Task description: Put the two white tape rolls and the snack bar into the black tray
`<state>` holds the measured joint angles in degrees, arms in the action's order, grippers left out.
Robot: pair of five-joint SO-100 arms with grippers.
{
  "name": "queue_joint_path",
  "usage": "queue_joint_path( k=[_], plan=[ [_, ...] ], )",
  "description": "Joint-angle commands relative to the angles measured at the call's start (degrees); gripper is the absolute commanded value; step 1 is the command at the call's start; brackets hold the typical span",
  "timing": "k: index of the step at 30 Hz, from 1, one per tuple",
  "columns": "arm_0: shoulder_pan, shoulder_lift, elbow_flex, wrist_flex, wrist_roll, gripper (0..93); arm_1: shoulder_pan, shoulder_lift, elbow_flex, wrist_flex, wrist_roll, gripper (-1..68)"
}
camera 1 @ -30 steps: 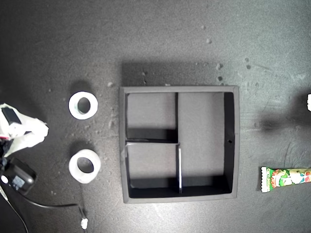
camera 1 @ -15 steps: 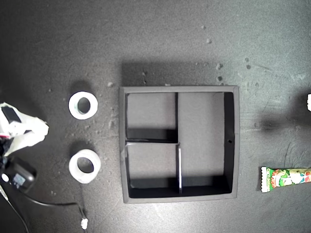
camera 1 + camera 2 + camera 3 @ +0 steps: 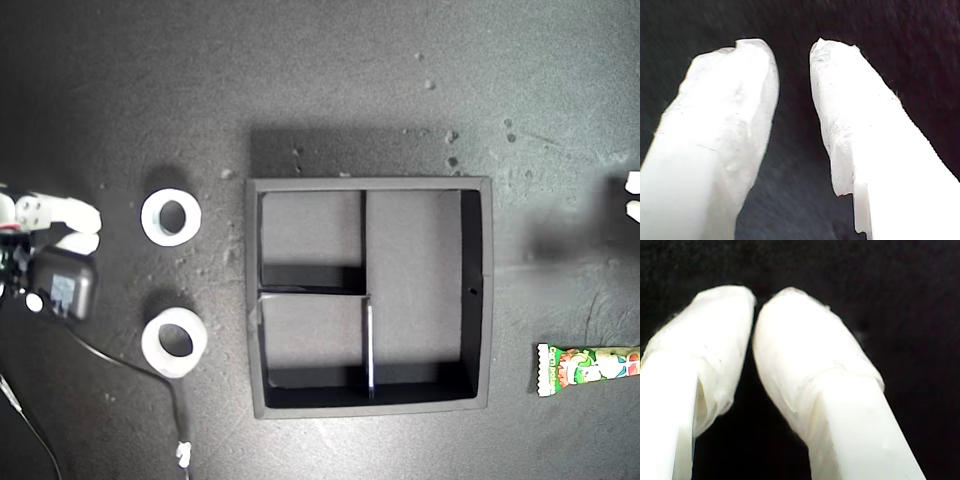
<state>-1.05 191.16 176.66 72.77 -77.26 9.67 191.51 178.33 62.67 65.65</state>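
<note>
First gripper [image 3: 792, 50] jaws parted over bare mat, second gripper [image 3: 754, 297] pinched shut, empty; black tray [image 3: 368, 184] unfilled

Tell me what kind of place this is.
Probably a lab or hobby robot test bench: a bare dark matte tabletop, a square black divided tray laid out with two white tape rings, and a cabled arm at the exterior view's left edge.

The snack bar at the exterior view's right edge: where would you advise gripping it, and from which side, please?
Take the snack bar from above, fingers closing across its narrow width, somewhat inboard of the crimped end. It lies flat on the dark mat with its long axis running toward the black tray, so only its two long edges offer a narrow pinch. Its far end is cut off by the view's edge.
</note>
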Motion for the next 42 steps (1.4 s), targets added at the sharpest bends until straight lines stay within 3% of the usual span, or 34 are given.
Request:
queue_joint_path(
  k=[1,5,9,11,13,15,19,22,25,28,31,35,42],
  plan=[
    [-2.1,2.9,3.2,-7.7,7.1,3.2,-4.6,0.4,0.6,-17.1,-14.1,-0.2],
    [-3.6,2.9,3.2,-15.2,11.8,5.2,-12.0,0.4,0.6,-30.6,-31.2,-0.3],
    [-5.0,2.9,3.2,-16.6,6.0,5.2,-13.8,0.4,0.6,-31.6,-35.2,-0.3],
    [-7.6,2.8,3.2,-18.5,7.3,4.6,-11.6,0.4,0.6,-30.9,-28.3,-0.3],
    [-8.2,2.8,3.2,-23.0,14.3,0.0,-8.3,0.4,0.6,-29.4,-14.3,-0.3],
    [-9.4,2.8,3.2,-24.7,10.6,0.2,-6.4,0.4,0.6,-28.4,0.7,-0.4],
    [-8.2,2.8,3.2,-34.5,20.5,0.1,-5.6,0.4,0.6,-24.4,28.6,-0.4],
    [-7.5,2.8,2.5,-45.4,28.5,0.6,-5.9,0.4,0.6,-22.4,34.9,-0.5],
    [-7.1,2.8,-2.6,-48.7,31.8,12.4,-5.4,0.4,0.6,-21.2,33.7,-0.4],
    [-6.5,-1.8,-13.4,-44.1,34.5,16.4,-4.3,0.4,0.6,-23.8,24.6,-0.4],
    [-3.2,-23.1,-33.9,-32.9,36.9,17.2,-4.1,0.4,0.6,-28.1,15.6,-0.3],
    [0.0,-44.4,-52.0,-17.7,35.3,12.9,-4.4,0.4,0.6,-30.2,10.5,-0.2],
    [4.8,-53.6,-48.1,-14.3,29.8,13.8,-6.9,0.4,0.6,-29.3,8.3,-0.2]
  ],
)
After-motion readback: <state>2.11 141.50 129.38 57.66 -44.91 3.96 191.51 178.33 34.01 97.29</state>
